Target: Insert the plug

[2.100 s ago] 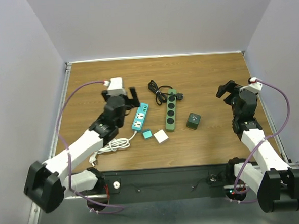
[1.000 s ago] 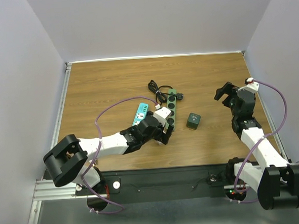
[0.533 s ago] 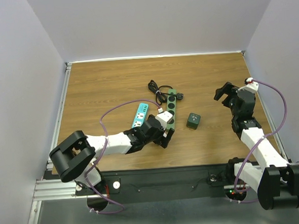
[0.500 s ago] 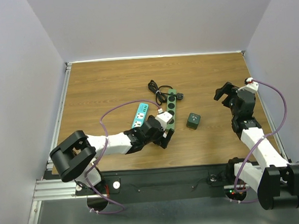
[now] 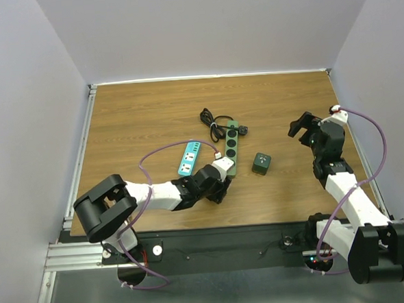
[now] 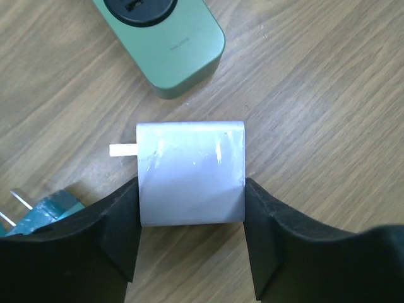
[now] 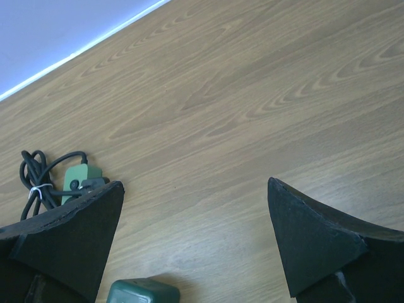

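The plug (image 6: 190, 173) is a white cube lying on the wooden table with a metal prong (image 6: 123, 149) pointing left. My left gripper (image 6: 190, 189) is shut on it, both black fingers pressed flat against its sides. In the top view that left gripper (image 5: 218, 187) is low over the table just in front of the green power strip (image 5: 231, 148), whose near end (image 6: 170, 38) shows just beyond the plug. My right gripper (image 5: 303, 125) hovers open and empty at the right, its fingers (image 7: 69, 233) wide apart.
A teal power strip (image 5: 189, 158) lies left of the green one. A small teal adapter (image 6: 47, 211) sits by my left finger. A dark green cube (image 5: 260, 163) rests right of the strips, and a coiled black cable (image 5: 212, 120) lies behind them.
My left arm has slid nearer and lower over the white plug, and its jaws have closed in from wide open onto the plug's sides. The right arm has moved slightly lower.
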Robot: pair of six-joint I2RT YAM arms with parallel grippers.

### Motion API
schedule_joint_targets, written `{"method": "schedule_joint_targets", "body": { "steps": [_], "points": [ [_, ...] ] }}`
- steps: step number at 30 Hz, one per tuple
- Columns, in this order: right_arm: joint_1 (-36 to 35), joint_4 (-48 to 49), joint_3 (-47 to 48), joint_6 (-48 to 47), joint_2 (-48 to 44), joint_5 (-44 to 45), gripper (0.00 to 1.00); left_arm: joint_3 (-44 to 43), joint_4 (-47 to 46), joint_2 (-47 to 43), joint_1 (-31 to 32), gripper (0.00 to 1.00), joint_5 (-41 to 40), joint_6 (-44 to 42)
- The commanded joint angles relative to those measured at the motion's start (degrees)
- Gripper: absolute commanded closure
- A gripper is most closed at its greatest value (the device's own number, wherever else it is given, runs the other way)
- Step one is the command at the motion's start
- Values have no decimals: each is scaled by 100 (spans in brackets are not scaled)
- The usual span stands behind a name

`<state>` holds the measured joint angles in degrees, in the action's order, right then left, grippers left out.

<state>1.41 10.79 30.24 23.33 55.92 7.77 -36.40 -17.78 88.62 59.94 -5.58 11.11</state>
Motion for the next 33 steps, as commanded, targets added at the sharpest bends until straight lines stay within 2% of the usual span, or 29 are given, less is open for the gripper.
{"method": "schedule_joint_targets", "body": {
  "steps": [1, 2, 5, 7, 8, 11, 12, 16, 21, 28, 33],
  "points": [
    [-18, -76, 395, -39, -99, -249, 0, 28, 205, 77, 149, 52, -22, 374],
    [-9, -181, 447, -39, -90, -363, 0, 63, 196, 68, 175, 58, -13, 426],
    [-18, -357, 657, -13, -73, -670, 0, 46, 248, 77, 176, 99, 5, 462],
    [-18, -489, 859, 197, -29, -1598, 1, -59, 318, 50, 176, 100, -118, 523],
    [-18, -490, 861, 198, -3, -1603, 1, -121, 363, 15, 184, 100, -197, 558],
    [-123, -569, 1167, 767, 156, -2506, 5, -708, 494, -204, 184, 100, -557, 839],
    [-132, -604, 1212, 848, 182, -2569, 5, -850, 512, -283, 184, 100, -680, 944],
    [-1000, -674, 1388, 1207, 349, -2465, 5, -1517, 338, -538, 79, 100, -1190, 1725],
    [-1380, -683, 1414, 1577, 534, -2543, 5, -1458, -251, -784, -53, 100, -1480, 2411],
    [-1643, -683, 1309, 1929, 622, -3018, 6, -1132, -954, -1083, -70, 100, -1806, 2563],
    [-1942, -683, 1327, 2131, 675, -3167, 5, -1088, -1061, -1119, -70, 100, -1850, 2501]
  ]
}}
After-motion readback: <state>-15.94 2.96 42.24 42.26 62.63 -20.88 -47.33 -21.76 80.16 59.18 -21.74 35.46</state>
